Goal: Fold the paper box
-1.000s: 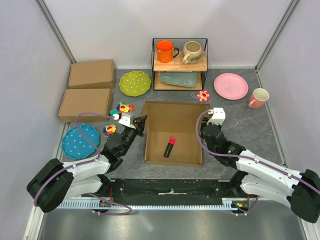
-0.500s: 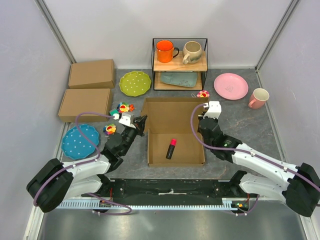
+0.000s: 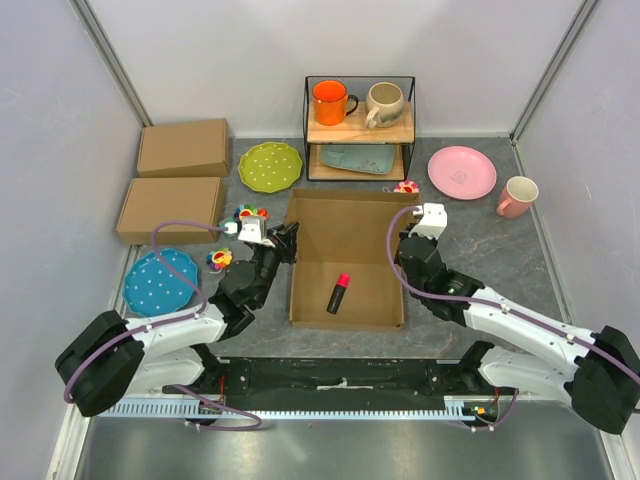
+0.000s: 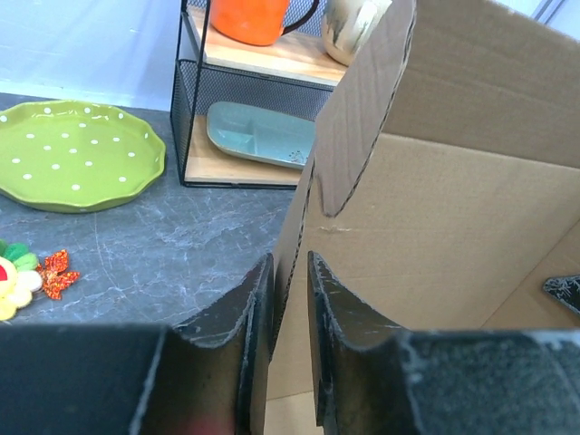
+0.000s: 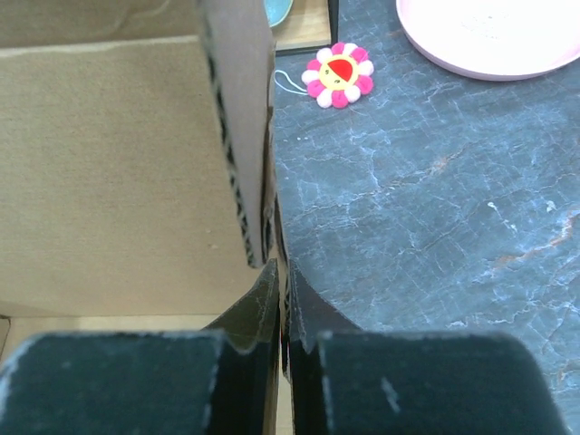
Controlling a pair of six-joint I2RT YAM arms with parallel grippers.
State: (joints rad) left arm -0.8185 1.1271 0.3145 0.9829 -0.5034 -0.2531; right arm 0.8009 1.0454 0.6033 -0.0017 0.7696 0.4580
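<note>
Here, the paper box (image 3: 365,290) sits open-topped on the surface (image 3: 480,245) between both arms; the right gripper (image 5: 282,268) jaws pinch shut on its right wall to keep it upright, while the left gripper (image 4: 290,265) jaws straddle its left wall slightly parted, probably only steadying it.

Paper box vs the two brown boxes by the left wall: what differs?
The paper box is open on top with its walls raised, while the two closed boxes are shut flat. The paper box has a small red-and-black item lying inside it; nothing shows inside the closed boxes. The paper box sits mid-table, and the closed boxes lie along the left wall. Both are plain brown cardboard.
</note>
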